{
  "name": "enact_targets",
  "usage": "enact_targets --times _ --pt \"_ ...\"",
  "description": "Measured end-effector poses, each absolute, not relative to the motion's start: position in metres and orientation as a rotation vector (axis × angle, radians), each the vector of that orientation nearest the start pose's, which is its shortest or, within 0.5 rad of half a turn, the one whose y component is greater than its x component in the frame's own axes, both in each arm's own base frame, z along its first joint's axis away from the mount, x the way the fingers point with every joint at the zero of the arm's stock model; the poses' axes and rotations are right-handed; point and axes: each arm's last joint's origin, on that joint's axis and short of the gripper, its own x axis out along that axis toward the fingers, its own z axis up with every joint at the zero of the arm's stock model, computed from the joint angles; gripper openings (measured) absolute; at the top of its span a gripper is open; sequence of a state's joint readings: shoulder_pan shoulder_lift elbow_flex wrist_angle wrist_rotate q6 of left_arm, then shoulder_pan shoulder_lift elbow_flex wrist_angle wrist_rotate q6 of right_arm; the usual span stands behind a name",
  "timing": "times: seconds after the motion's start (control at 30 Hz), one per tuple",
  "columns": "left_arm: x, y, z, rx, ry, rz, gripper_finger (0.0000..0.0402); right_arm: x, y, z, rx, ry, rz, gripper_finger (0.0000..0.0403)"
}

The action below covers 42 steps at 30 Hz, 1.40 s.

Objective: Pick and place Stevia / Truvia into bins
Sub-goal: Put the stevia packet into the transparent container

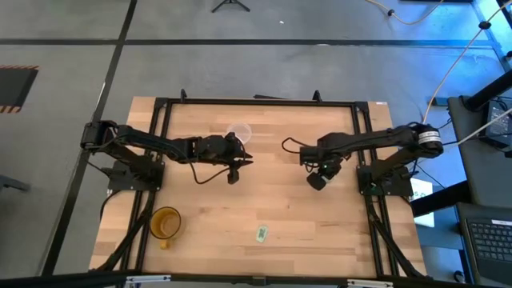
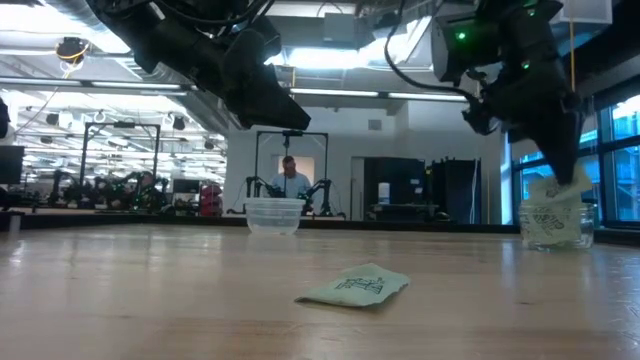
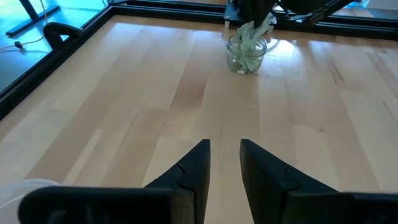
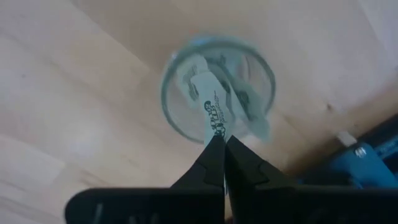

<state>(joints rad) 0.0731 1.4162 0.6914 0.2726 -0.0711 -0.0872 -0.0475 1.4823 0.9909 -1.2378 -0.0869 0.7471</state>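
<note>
My right gripper [image 4: 221, 142] is above the small glassy cup [image 4: 217, 93], shut on a white-and-green Stevia sachet [image 4: 212, 112] that reaches down into it. That cup [image 2: 555, 222] holds other sachets too and stands near the table's right side [image 1: 318, 182]. One more sachet [image 1: 262, 233] lies flat near the table's near edge [image 2: 355, 286]. The wider whitish cup [image 1: 238, 132] stands toward the far edge. My left gripper [image 3: 225, 155] is open and hovers above bare wood just near of the wide cup [image 1: 234, 166]. My right gripper pinches the sachet's upper edge [image 4: 217, 129] between its two fingertips, coming from above and pointing down. The sachet hangs below the fingers, its lower part inside the glassy cup among the other sachets.
An amber mug [image 1: 166, 223] with a handle stands at the table's near left. A black frame [image 1: 256, 102] runs round the table. Bare wood lies between the two cups. A person [image 2: 290, 178] shows in the room beyond the far edge.
</note>
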Motion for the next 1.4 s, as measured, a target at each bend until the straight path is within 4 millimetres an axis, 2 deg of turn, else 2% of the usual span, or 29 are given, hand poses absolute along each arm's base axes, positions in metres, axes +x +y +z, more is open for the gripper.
enact_targets --times 0.53,1.13,1.4 --pt "0.288 0.023 0.204 -0.083 0.450 0.160 0.0084 0.239 -0.011 0.193 0.568 1.642 -0.616 0.0006" --pt "0.288 0.023 0.204 -0.064 0.455 0.156 0.0081 0.236 -0.010 0.193 0.572 1.681 -0.631 0.0015" --pt "0.288 0.023 0.204 -0.064 0.456 0.156 0.0079 0.236 -0.010 0.193 0.573 1.680 -0.629 0.0063"
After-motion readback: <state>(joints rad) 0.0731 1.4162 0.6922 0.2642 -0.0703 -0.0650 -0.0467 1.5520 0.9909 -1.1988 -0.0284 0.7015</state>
